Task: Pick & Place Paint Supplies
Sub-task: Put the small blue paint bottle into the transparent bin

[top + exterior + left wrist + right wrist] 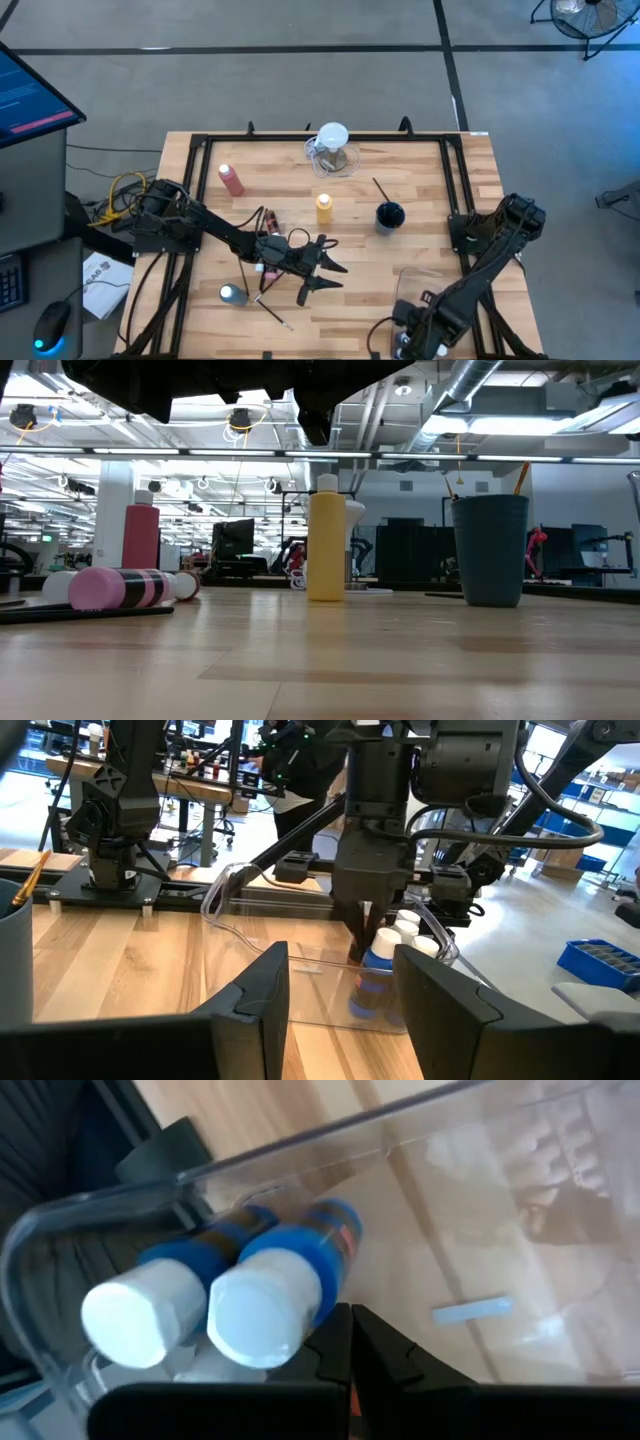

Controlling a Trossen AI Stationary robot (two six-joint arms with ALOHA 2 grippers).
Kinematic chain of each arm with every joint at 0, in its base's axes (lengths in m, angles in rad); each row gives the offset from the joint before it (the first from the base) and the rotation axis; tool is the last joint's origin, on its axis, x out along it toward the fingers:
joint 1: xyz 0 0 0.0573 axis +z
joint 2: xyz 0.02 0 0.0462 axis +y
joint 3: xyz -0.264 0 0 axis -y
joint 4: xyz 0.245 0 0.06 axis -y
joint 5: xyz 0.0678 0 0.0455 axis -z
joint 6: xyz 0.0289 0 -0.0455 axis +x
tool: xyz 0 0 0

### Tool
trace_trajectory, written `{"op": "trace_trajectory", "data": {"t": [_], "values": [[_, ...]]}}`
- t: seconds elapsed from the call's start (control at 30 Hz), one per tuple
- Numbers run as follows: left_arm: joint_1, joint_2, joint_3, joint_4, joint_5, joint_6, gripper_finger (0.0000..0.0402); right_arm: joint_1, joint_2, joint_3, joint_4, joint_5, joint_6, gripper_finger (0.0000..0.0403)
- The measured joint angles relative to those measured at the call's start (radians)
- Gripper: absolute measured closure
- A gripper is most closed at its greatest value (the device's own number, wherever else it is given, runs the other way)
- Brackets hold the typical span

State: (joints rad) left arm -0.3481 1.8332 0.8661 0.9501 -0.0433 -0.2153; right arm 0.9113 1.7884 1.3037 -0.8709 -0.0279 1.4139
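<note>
Two blue white-capped bottles (pixel 250 1285) already sit in the clear bin (pixel 410 290) by my right pincer (pixel 405 340) (fingers together, holding nothing); my left pincer (pixel 325 265) hangs half-apart and empty mid-desk, with yellow bottle (pixel 324 208), pink bottle (pixel 231 179) and brush (pixel 272 309) left.

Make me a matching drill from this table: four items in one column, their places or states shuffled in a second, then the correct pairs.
Items:
1. yellow squeeze bottle with white cap
2. pink-red squeeze bottle
3. dark blue-grey cup
4. blue white-capped paint bottles

Places or states:
A. inside the clear plastic bin
B. upright near the table's middle
C. holding a thin brush
D. upright toward the far left corner

Pairs: 1-B, 2-D, 3-C, 4-A
</note>
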Motion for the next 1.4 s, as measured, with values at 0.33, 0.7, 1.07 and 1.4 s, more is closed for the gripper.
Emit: {"op": "trace_trajectory", "data": {"t": [0.33, 0.7, 1.07, 1.4], "values": [[0.0, 0.0, 0.0, 0.0, 0.0, 0.0, 0.0261, 0.0, 0.0, 0.0, 0.048, -0.013, -0.023, 0.0403], [0.0, 0.0, 0.0, 0.0, 0.0, 0.0, 0.0261, 0.0, -0.001, 0.0, 0.047, -0.021, -0.025, 0.0403], [0.0, 0.0, 0.0, 0.0, 0.0, 0.0, 0.0261, -0.004, -0.002, -0.084, 0.162, -0.028, -0.018, 0.0403], [0.0, 0.0, 0.0, 0.0, 0.0, 0.0, 0.0261, -0.004, -0.002, -0.096, 0.18, -0.028, -0.015, 0.0403]]}}
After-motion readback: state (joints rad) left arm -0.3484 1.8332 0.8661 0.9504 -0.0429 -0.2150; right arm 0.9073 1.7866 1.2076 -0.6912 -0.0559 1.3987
